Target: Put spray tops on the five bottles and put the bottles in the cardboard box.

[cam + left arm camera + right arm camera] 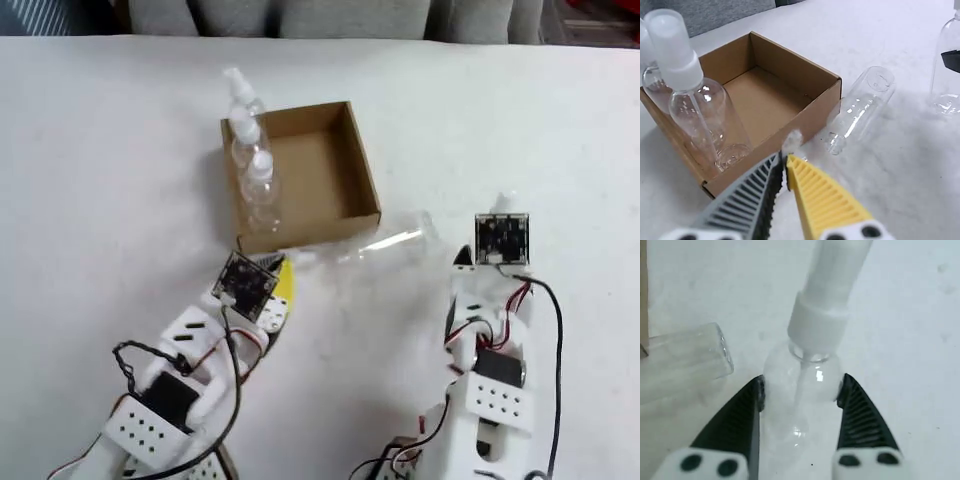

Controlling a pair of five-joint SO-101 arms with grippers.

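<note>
Right wrist view has the right hand (802, 382) clamped around a capped bottle (812, 340) standing on the bench (900, 315), an uncapped bottle (685, 362) lying just beside it, while the left hand (784, 158), pinched narrow, faces the cardboard box (810, 80).

spray top (830, 290) cut off, upright bottle (945, 95) cropped
</note>
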